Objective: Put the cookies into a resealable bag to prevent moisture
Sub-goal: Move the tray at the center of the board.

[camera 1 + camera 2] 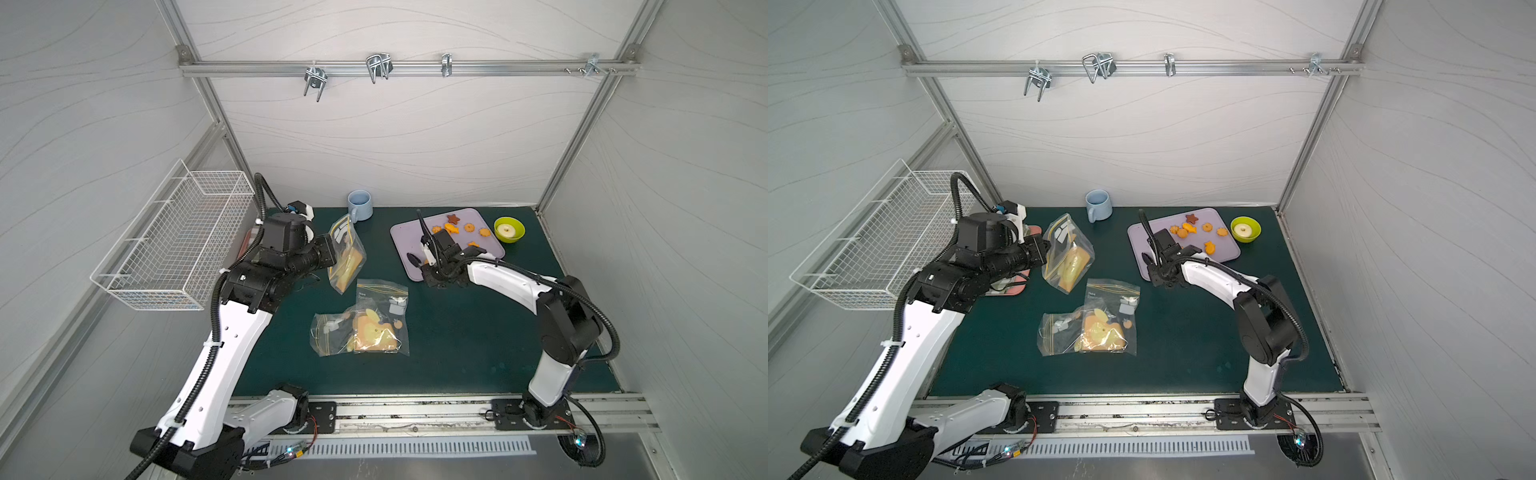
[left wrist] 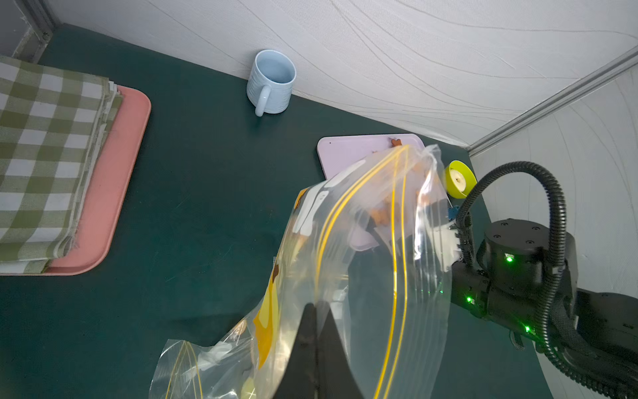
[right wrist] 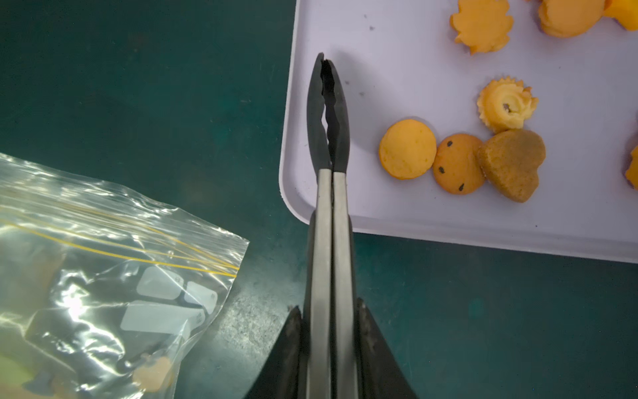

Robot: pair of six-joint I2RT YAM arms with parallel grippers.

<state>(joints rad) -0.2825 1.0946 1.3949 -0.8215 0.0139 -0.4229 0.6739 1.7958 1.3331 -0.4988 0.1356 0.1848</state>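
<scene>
Several orange-golden cookies and one dark brown star lie on the lilac tray. My left gripper is shut on one wall of a clear resealable bag with yellow zip lines. It holds the bag up off the mat with the mouth gaping. My right gripper is shut on metal tongs. The tongs' black tips are pressed together with nothing between them, over the tray's near-left corner and beside the cookies.
Two more clear bags lie flat mid-mat, overlapping. A blue mug stands at the back. A green bowl sits right of the tray. A wire basket hangs left, above a pink tray holding a checked cloth.
</scene>
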